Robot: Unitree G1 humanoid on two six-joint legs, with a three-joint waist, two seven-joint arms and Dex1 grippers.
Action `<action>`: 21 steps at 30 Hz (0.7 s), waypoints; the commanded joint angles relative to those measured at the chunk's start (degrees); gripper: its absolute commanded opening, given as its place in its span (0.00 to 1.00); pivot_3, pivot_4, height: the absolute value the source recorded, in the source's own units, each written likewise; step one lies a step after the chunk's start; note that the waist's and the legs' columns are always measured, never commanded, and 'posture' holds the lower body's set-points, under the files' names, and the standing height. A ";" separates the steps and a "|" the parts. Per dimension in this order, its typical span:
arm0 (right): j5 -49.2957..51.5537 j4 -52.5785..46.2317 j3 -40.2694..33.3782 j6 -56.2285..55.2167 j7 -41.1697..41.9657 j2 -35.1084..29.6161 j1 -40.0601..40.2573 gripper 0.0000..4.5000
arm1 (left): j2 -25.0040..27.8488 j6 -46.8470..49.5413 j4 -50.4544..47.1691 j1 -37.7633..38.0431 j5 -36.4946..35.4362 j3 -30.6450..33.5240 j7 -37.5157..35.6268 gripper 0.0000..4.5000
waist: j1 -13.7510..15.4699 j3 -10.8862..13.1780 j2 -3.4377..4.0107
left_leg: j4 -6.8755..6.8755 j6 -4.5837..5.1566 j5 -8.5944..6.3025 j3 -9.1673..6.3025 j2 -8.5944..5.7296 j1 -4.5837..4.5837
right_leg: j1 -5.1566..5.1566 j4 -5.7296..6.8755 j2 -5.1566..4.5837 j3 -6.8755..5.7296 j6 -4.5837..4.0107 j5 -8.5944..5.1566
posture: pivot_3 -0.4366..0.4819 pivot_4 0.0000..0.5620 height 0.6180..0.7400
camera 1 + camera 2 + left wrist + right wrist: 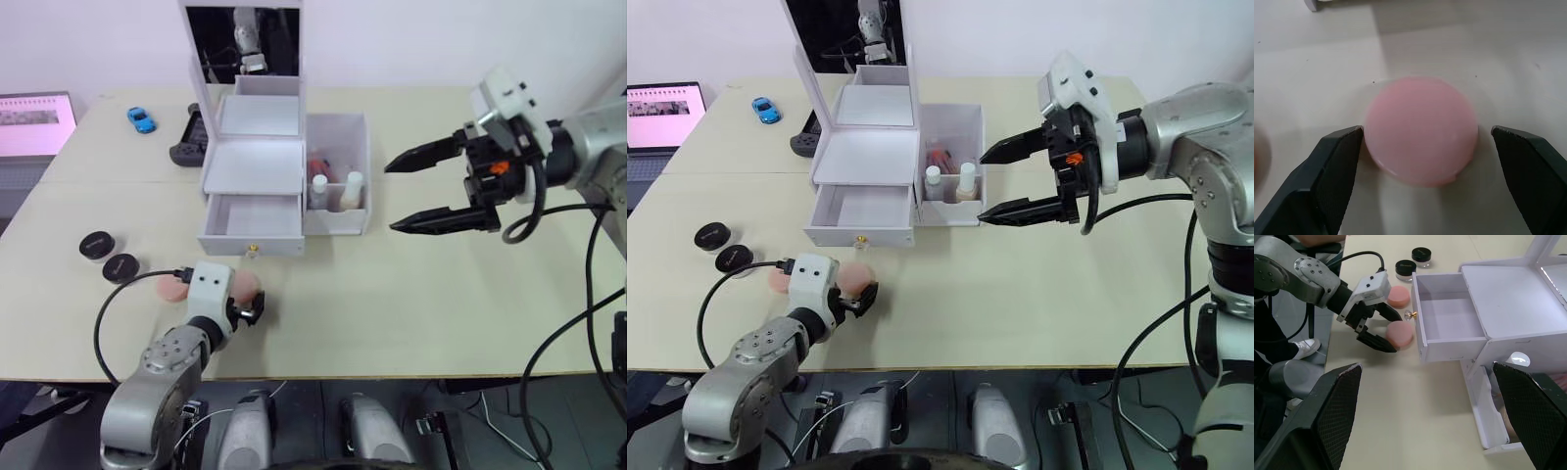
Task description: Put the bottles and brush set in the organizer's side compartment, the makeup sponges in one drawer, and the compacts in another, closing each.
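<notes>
Pink makeup sponge [1421, 129] sits between the left gripper [1425, 147] fingers — spread, unclosed; right gripper [423, 188] agape, well apart.

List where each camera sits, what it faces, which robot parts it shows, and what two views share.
Left and right eye views: head camera, looking down over the table at the organizer; both arms.
Left wrist view: looks down onto a pink makeup sponge between the left gripper fingers.
Right wrist view: looks past the right gripper at the open drawer.
Shared: both wrist views show that sponge.
</notes>
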 commanded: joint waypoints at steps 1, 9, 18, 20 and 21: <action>0.22 -0.05 -2.49 -1.44 0.23 -1.54 -0.16 1.00 | -0.40 1.62 -1.38 -0.36 -0.37 -0.40 0.81 0.87 | 0.04 0.00 0.00 | 0.00 0.00 0.00 0.00 0.00 0.00 | 0.00 0.00 0.00 0.00 0.00 0.00 | 0.48 0.27 0.97; -0.25 1.38 -1.90 -3.24 1.17 -2.04 0.52 1.00 | 0.39 3.63 -3.59 -0.47 -0.50 1.28 1.54 0.59 | -0.03 0.00 0.00 | 0.00 0.00 0.00 -0.01 0.00 0.00 | 0.00 0.00 0.01 0.00 0.00 0.00 | 0.48 0.27 0.97; -0.71 3.16 0.75 -5.34 2.89 1.45 -1.05 1.00 | 13.77 4.25 -14.13 6.50 -9.25 10.95 -13.04 0.59 | -0.25 0.02 -0.02 | -0.02 0.00 0.00 0.00 0.09 0.01 | -0.03 0.01 0.04 -0.02 -0.04 -0.01 | 0.48 0.27 0.97; -1.16 3.84 1.46 -6.10 3.31 2.49 -1.61 1.00 | 16.09 1.32 -15.60 9.39 -14.05 14.22 -18.12 0.59 | -0.22 0.03 -0.01 | -0.03 -0.01 0.00 0.05 0.08 0.01 | -0.05 -0.02 -0.02 -0.01 -0.04 -0.02 | 0.48 0.27 0.97; -1.49 4.32 1.96 -6.63 3.60 3.04 -1.88 1.00 | 18.34 -1.29 -15.89 11.01 -16.17 16.28 -21.12 0.59 | -0.20 0.03 -0.02 | -0.03 -0.01 0.00 0.07 0.09 0.00 | -0.05 -0.04 -0.05 0.00 -0.05 -0.02 | 0.48 0.27 0.97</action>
